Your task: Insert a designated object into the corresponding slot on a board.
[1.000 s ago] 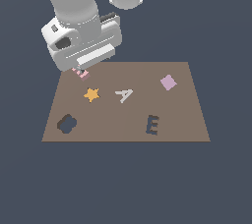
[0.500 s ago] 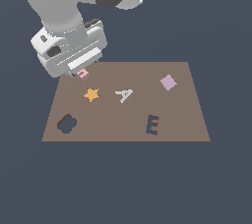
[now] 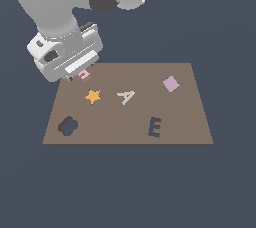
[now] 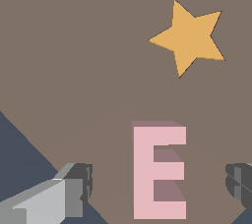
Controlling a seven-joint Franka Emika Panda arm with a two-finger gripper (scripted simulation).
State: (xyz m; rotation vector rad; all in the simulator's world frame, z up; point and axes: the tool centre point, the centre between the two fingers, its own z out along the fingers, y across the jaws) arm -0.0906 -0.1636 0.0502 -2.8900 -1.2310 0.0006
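Note:
The designated object, a pink E-shaped block (image 3: pixel 85 76), lies on the brown board (image 3: pixel 190 122) near its far corner on the exterior view's left. My gripper (image 3: pixel 81 73) hangs right over it and hides part of it. In the wrist view the pink block (image 4: pixel 160 171) lies between my two fingers (image 4: pixel 78 188), with a gap on each side, so the gripper (image 4: pixel 160 187) is open and holds nothing. The slot (image 3: pixel 155 127), a dark E-shaped cutout, sits near the board's front edge, toward the exterior view's right.
An orange star (image 3: pixel 93 96), also in the wrist view as the orange star (image 4: pixel 189 36), lies close to the block. A pale grey letter A (image 3: pixel 126 96), a lilac square (image 3: pixel 171 83) and a dark cloud-shaped cutout (image 3: pixel 67 125) share the board.
My hand has shifted toward the exterior view's left and come down closer over the pink block. The block itself has stayed in place.

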